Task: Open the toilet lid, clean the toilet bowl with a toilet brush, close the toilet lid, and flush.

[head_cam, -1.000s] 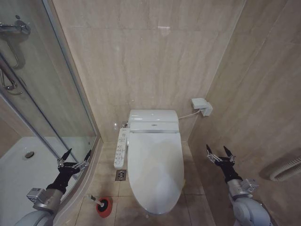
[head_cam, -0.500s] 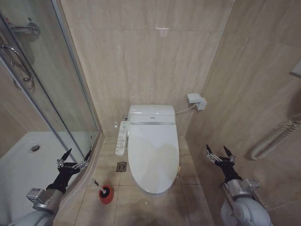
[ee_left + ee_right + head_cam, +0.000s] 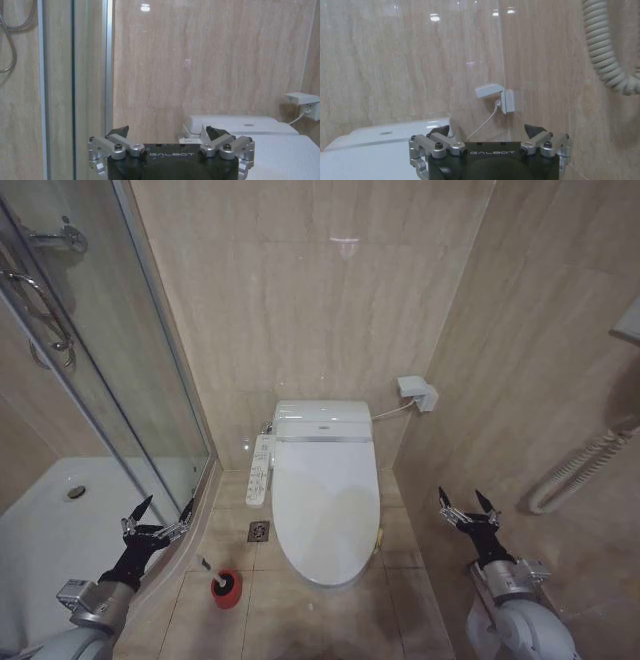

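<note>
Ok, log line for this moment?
toilet lid: closed | toilet brush: in holder, floor | left hand: open, idle | right hand: open, idle

This is a small tiled bathroom, shown by a white toilet [image 3: 327, 500] with its lid down against beige tile walls [image 3: 320, 300], a glass shower stall [image 3: 90, 410] with a white tray beside it, a red brush holder [image 3: 225, 589] on the floor, and a coiled phone cord [image 3: 585, 470] on the side wall.
</note>
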Robot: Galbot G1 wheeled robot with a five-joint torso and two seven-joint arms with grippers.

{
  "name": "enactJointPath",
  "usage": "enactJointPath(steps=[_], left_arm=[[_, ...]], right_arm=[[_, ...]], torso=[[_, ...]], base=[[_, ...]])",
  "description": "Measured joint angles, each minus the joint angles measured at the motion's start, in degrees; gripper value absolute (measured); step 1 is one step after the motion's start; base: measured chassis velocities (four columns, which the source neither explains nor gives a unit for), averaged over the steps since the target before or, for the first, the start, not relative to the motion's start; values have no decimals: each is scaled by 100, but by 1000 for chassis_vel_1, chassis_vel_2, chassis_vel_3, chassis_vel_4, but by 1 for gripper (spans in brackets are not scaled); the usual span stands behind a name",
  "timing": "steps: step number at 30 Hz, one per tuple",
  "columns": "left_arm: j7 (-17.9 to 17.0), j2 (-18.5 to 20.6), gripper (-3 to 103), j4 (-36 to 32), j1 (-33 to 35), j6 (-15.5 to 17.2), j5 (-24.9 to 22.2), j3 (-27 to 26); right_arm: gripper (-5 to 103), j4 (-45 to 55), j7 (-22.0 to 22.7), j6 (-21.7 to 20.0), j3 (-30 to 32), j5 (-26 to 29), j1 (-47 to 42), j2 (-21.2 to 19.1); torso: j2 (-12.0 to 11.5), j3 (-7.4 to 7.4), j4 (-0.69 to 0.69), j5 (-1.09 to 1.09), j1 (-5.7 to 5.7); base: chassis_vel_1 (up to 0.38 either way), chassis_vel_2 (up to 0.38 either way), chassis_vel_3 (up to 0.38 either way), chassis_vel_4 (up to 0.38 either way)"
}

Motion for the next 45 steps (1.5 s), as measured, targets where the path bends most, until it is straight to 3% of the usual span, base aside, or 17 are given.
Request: enactJointPath(steps=[45], left_arm=[[0,0,100,-1,0,0,0,0]], right_arm=[[100,0,0,0,0,0,1,0]], torso=[[-2,1,0,-1,3]], base=[[79,-77,-88,78]])
